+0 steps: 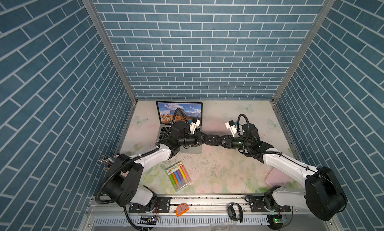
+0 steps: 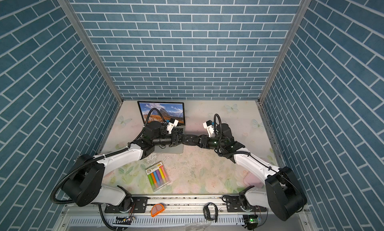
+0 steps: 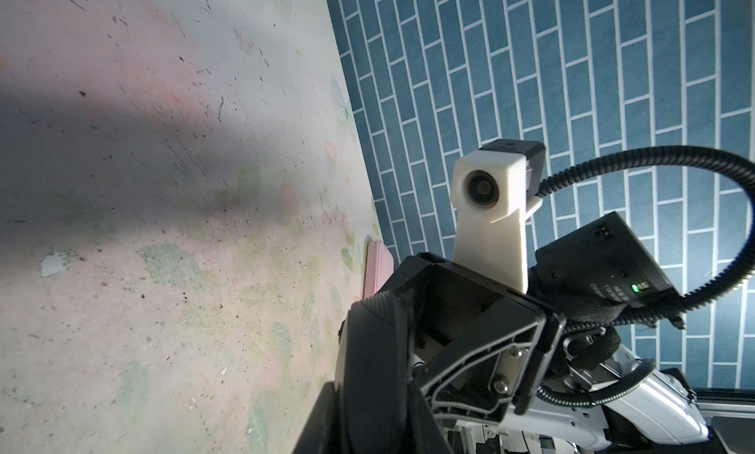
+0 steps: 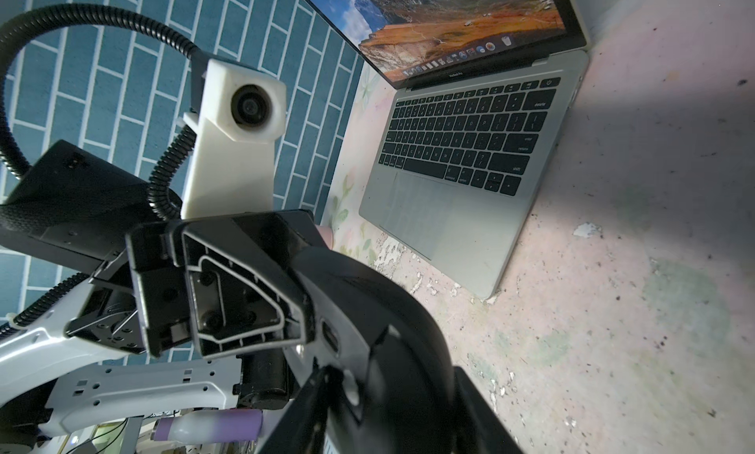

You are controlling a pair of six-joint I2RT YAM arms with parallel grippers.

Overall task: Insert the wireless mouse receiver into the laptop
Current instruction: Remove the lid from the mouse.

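The laptop (image 1: 193, 150) (image 2: 164, 111) stands open at the back left, its mountain screen lit; the right wrist view shows its keys and trackpad (image 4: 429, 211). Both grippers meet in the air just right of its front corner. My left gripper (image 1: 204, 137) (image 2: 182, 139) is shut on a black oval mouse (image 1: 210, 138) (image 4: 388, 309), underside turned up. My right gripper (image 1: 216, 139) (image 4: 388, 411) has one finger on each side of the mouse's far end; contact is hidden. A small dark slot (image 4: 330, 334) shows in the underside. The receiver itself I cannot make out.
A pack of coloured highlighters (image 1: 179, 179) lies near the front, and a pink case (image 1: 276, 178) sits under the right arm. An orange piece (image 1: 182, 209) and a black watch (image 1: 234, 211) rest on the front rail. Blue brick walls close in three sides.
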